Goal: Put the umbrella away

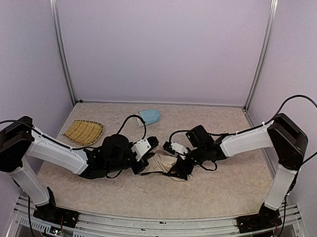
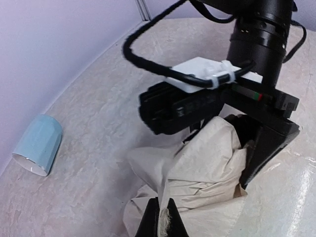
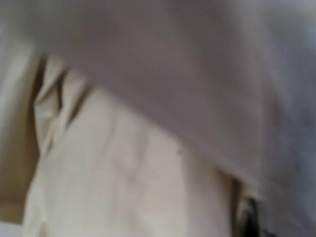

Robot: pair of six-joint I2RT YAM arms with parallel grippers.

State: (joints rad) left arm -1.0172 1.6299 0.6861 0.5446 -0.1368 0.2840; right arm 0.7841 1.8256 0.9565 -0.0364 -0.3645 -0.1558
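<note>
From above, we see the umbrella (image 1: 165, 163) lying as a crumpled cream bundle on the table (image 1: 223, 193). It sits directly between the left jaws and the right jaws, which meet it from opposite sides. The right jaws sit low over its right end and hide part of it, and from here we cannot tell how wide they stand. The mug (image 1: 149, 116) lies on its side well beyond both jaws, toward the back wall. The tray (image 1: 83, 131) lies well off to the left of the left jaws.

At the left wrist, we see the left jaws closed tight, their black fingertips (image 2: 149, 226) pinching a thin fold of umbrella (image 2: 207, 163) fabric. The rest of the bundle rises just ahead of them. The right jaws stand at its far side, with one black finger (image 2: 269, 148) against the fabric's right flank and dark lining showing beside it. We cannot tell whether they grip the bundle or only straddle it. The mug (image 2: 38, 144) lies far to the left of the left jaws, near the wall, its open end facing us.

At the right wrist, the picture is blurred. Cream umbrella (image 3: 123, 173) fabric fills the lower left, close to the lens, and a grey blur covers the upper right. We cannot make out the right jaws here, so we cannot tell how open they are.
</note>
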